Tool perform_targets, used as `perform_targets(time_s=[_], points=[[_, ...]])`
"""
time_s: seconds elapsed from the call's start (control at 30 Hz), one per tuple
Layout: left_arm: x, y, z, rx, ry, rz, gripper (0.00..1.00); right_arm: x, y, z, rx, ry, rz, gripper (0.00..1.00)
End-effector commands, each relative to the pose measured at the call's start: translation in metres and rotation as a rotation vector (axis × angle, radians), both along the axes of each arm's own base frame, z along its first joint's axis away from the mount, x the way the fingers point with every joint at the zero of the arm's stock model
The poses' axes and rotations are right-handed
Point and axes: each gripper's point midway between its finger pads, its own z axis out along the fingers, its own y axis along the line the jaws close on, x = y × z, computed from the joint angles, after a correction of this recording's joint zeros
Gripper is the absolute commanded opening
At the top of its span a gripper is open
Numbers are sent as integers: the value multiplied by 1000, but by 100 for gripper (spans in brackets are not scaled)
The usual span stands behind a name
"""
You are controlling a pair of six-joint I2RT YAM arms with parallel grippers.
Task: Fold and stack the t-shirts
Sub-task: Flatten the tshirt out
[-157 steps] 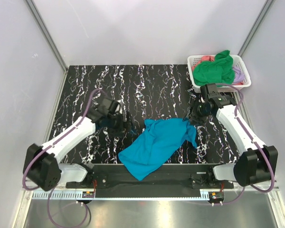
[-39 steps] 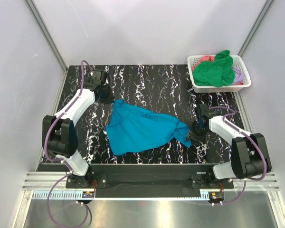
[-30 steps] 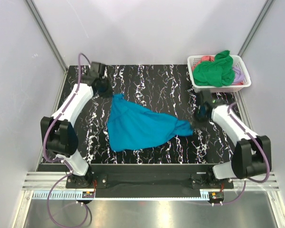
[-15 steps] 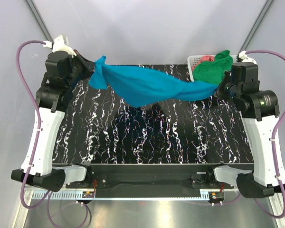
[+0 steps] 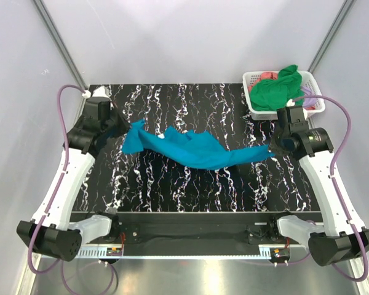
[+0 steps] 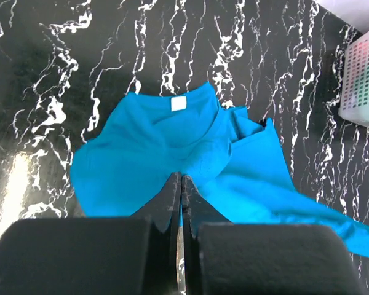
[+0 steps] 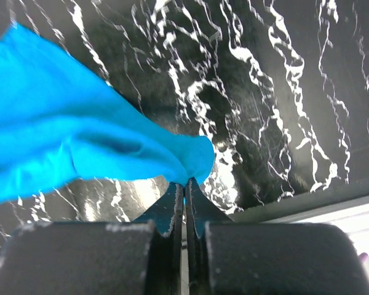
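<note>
Count: two claws, four shirts, one basket, one surface.

Left claw [image 5: 123, 140]: fully closed, pinching one end of the teal shirt [image 5: 197, 150]. From the left wrist, fingers pressed together with a fold of teal cloth caught between.

Right claw [image 5: 274, 146]: fully closed too, gripping the opposite end of the same shirt. From the right wrist, a bunched tip of cloth nipped at the fingertips.

Teal shirt: strung between both claws above the black marbled surface [image 5: 190, 104], sagging in the middle. Cannot tell whether the middle touches down. One white neck label [image 6: 179, 103] facing up.

Other three: green shirt [image 5: 277, 89], pink shirt [image 5: 267, 75] and lilac shirt [image 5: 309, 94], heaped in the white basket [image 5: 318, 103] at the far right corner. Green on top, draped over the rim.
</note>
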Motion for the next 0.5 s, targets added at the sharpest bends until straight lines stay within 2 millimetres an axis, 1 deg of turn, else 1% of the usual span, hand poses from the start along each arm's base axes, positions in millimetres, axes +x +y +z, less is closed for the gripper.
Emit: perform_targets(time_s=[0.0, 0.03, 0.07, 0.1, 0.13, 0.17, 0.2, 0.23, 0.27, 0.3, 0.33, 0.37, 0.4, 0.43, 0.47], points=[[10, 9, 57, 10, -148, 29, 0, 31, -1, 53, 8, -215, -20, 0], [11, 10, 67, 10, -158, 33, 0, 35, -1, 65, 9, -240, -19, 0], [12, 9, 79, 1, -170, 38, 0, 42, 0, 94, 20, -308, -19, 0], [10, 9, 98, -8, -174, 39, 0, 43, 2, 110, 27, -337, -4, 0], [9, 8, 108, -16, -174, 40, 0, 46, 4, 128, 38, -378, 10, 0], [8, 9, 113, -14, -164, 41, 0, 46, 6, 163, 58, -466, 26, 0], [1, 12, 110, 3, -121, 49, 0, 45, 8, 179, 63, -508, 43, 0], [2, 13, 124, 6, -141, 49, 0, 44, 11, 197, 80, -563, 62, 0], [0, 13, 126, 9, -137, 48, 0, 39, 11, 222, 96, -633, 70, 0], [-3, 17, 125, 21, -120, 59, 0, 36, 13, 233, 107, -662, 83, 0], [-4, 17, 131, 24, -130, 57, 0, 33, 17, 239, 123, -670, 107, 0], [-4, 18, 133, 26, -130, 60, 0, 30, 20, 250, 138, -697, 120, 0], [-6, 19, 134, 31, -125, 63, 0, 27, 22, 254, 152, -710, 133, 0], [-6, 18, 137, 31, -131, 55, 0, 24, 29, 259, 176, -724, 169, 0], [-7, 18, 146, 27, -153, 49, 0, 20, 31, 261, 186, -739, 183, 0]])
